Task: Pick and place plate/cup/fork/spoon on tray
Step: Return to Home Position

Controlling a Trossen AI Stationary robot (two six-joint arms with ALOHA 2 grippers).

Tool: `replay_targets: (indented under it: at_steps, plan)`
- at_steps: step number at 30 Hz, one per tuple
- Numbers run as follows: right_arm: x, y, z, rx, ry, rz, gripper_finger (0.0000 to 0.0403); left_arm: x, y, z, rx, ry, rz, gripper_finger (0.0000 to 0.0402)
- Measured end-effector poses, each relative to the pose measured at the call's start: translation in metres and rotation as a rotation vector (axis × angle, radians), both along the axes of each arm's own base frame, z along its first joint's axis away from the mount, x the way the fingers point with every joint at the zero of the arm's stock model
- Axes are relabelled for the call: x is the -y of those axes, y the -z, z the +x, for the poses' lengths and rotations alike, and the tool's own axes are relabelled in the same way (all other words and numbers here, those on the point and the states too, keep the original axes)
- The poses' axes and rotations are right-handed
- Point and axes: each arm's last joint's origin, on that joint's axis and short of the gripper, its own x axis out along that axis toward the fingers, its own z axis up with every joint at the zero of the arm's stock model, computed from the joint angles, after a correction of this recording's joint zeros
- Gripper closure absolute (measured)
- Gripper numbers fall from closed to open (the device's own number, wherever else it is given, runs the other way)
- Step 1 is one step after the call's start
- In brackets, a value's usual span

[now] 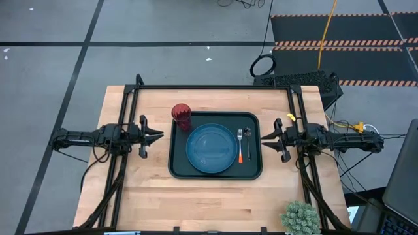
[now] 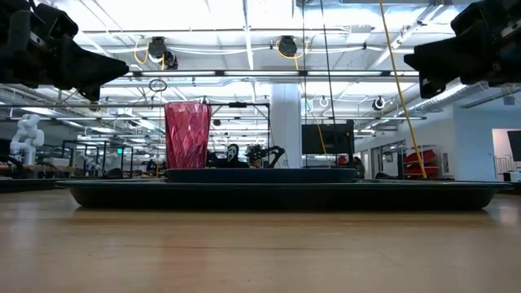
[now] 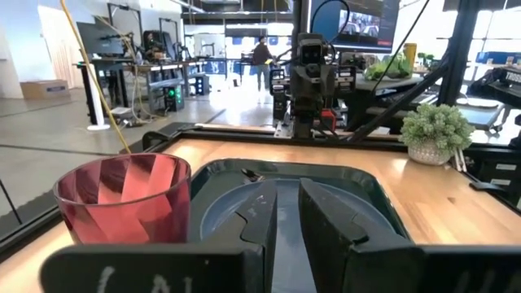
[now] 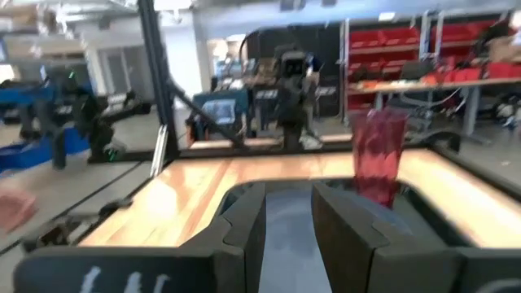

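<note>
The dark tray (image 1: 177, 166) lies at the table's middle. The blue plate (image 1: 211, 148) lies flat in it. The red cup (image 1: 181, 116) stands upright in the tray's far left corner and also shows in the low view (image 2: 187, 134). The fork (image 1: 240, 147) with its orange handle and the dark spoon (image 1: 248, 138) lie side by side in the tray, right of the plate. My left gripper (image 1: 160, 136) hovers just left of the tray, my right gripper (image 1: 264, 137) just right of it. Both point at the tray, fingers a narrow gap apart, and both are empty.
A small potted plant (image 1: 300, 217) stands at the table's near right corner. A black frame (image 1: 215, 87) runs along the far edge and down both sides under the arms. Bare wood (image 1: 209, 202) lies between the tray and the near edge.
</note>
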Motion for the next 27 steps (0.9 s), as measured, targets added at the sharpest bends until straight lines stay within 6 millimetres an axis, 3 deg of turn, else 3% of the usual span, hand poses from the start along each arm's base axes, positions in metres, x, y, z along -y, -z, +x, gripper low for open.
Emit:
replay_targets:
  at_steps: [27]
  plan:
    - [0.0009,0.0002,0.0002,-0.002,0.031,0.003,0.031,0.0,-0.0013,-0.0002,0.008,0.0,0.0,0.0346]
